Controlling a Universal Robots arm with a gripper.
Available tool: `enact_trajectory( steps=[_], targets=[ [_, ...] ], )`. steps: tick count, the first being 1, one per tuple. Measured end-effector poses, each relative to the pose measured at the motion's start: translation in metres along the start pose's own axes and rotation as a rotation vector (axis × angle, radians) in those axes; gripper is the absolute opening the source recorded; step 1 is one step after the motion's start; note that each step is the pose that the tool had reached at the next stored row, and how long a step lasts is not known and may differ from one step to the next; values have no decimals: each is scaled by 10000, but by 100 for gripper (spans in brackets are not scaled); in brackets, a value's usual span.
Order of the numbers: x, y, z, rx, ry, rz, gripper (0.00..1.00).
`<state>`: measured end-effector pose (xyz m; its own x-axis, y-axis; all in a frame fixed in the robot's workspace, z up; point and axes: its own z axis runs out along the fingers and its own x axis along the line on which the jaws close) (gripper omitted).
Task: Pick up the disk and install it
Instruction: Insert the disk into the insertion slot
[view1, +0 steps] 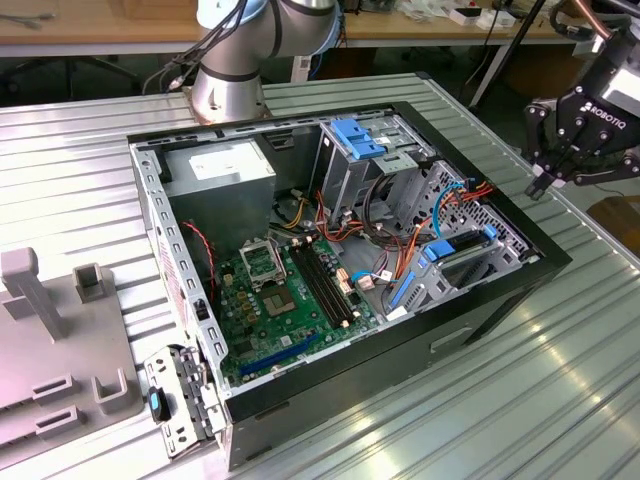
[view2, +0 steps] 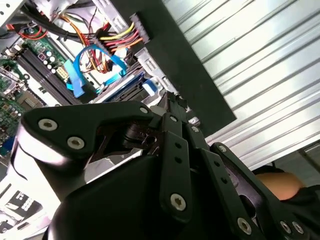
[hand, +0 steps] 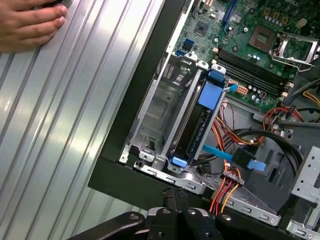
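Placement: flat dark hard-drive disk (hand: 202, 122), blue-framed, stands edgewise in the silver metal cage (hand: 155, 115), so its carrier apparently rides the bay's slot. Black tool (hand: 174, 195) hangs outside the black case wall (hand: 145, 100), over the ribbed metal desk (hand: 60, 125), fingertips together, empty.

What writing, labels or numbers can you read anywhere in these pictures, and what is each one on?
No plain words, numbers or signs to quote.
White lettering on the gripper: a maker's mark, left unquoted.
White sticker on the power supply: print too small.
Motherboard markings: too small.
Disk in the drive cage: nothing legible.
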<state>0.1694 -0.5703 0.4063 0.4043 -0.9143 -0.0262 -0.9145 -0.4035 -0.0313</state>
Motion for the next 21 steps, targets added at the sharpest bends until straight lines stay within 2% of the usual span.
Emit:
enact_trajectory(
  steps=[2, 3, 10, 11, 13, 16, 18, 20, 21],
  targets=[
    [11, -66, 9, -2, -2, -71, 11],
    [3, -78, 15, -3, -3, -144, 11],
    [-26, -94, 80, -28, -32, -1057, 11],
    [-41, -108, 87, -29, -35, -1128, 11],
    [-145, -179, 104, -32, -37, -1205, 11],
    [-226, -215, 123, -38, -44, -1422, 11],
    [-235, -219, 132, -44, -55, -1692, 11],
    [-241, -222, 144, -62, -71, -2342, 11],
    [-263, -231, 155, -62, -74, -2361, 11]
  ],
)
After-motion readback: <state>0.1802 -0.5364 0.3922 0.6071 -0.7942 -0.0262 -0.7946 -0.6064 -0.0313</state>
